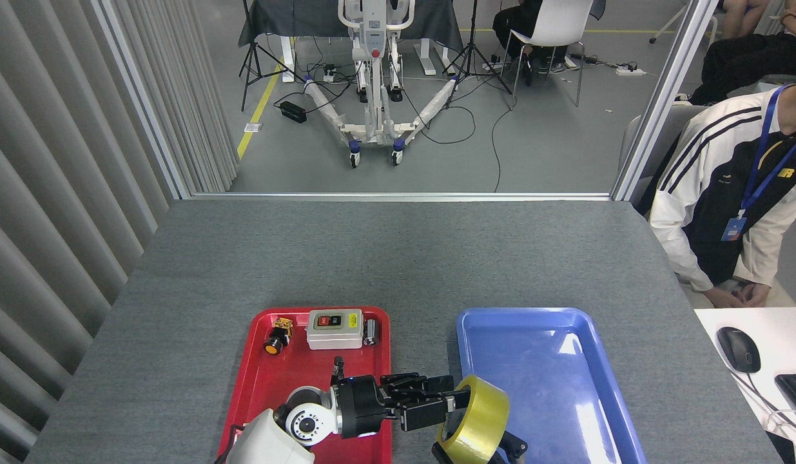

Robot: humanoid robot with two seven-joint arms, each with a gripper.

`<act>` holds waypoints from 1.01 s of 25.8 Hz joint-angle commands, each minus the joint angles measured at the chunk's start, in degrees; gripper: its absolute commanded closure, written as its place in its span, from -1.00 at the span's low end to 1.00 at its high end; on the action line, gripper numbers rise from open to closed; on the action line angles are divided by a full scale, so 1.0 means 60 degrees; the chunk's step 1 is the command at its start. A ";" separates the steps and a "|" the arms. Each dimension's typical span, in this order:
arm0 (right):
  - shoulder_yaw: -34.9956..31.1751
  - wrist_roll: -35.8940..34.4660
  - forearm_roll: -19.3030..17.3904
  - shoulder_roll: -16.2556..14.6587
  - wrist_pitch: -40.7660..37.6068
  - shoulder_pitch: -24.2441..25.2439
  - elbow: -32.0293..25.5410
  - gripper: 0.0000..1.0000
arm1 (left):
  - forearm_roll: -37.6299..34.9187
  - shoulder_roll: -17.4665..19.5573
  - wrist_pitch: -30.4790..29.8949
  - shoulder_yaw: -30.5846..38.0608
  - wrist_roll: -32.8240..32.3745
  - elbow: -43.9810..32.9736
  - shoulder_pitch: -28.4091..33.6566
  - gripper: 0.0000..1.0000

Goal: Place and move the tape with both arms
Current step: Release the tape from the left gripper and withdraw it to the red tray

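The tape [485,419], a wide glossy yellow roll, hangs on edge over the near left rim of the blue tray [539,361]. My left gripper [452,403] reaches in from the left over the red tray [269,380] and is shut on the roll's wall, one finger inside the core. Only small black parts of my right gripper [514,444] show under and behind the roll at the bottom edge; whether it is open or shut cannot be told.
On the red tray's far end sit a white switch box [334,328], a small yellow-and-black button [276,336] and a small dark part [370,332]. A seated person [733,200] is beside the table's right edge, next to a desk with a mouse [738,348].
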 commanded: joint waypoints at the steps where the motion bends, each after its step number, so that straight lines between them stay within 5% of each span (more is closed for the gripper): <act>1: -0.0042 -0.0096 -0.0024 -0.0013 0.0067 0.0076 -0.0063 1.00 | 0.0029 0.0089 0.0019 0.0309 -0.0003 0.0035 -0.0030 -1.00; 6: -0.0569 -0.0082 -0.0024 -0.0043 0.0887 0.0164 -0.0371 1.00 | -0.0308 0.0807 0.0224 0.0821 0.1169 -0.0112 0.0014 -1.00; 10: -0.1243 0.0460 -0.0053 -0.0174 0.2015 0.0193 -0.0532 1.00 | -0.2124 0.1407 0.0517 0.1246 0.4757 -0.0727 0.0438 -1.00; 13: -0.1814 0.1735 -0.0287 -0.0262 0.2601 0.0193 -0.0825 1.00 | -0.3677 0.1730 0.1762 0.1363 0.7028 -0.2338 0.1478 -1.00; 19: -0.2356 0.6613 -0.0551 -0.0497 0.3876 -0.0232 -0.1235 1.00 | -0.6959 0.1818 0.6757 0.1026 0.8039 -0.4111 0.2753 -1.00; 26: -0.2225 1.1446 -0.1107 -0.0482 0.5384 -0.1945 -0.1162 1.00 | -0.7691 0.1920 0.7255 0.0982 0.8274 -0.4257 0.3309 -1.00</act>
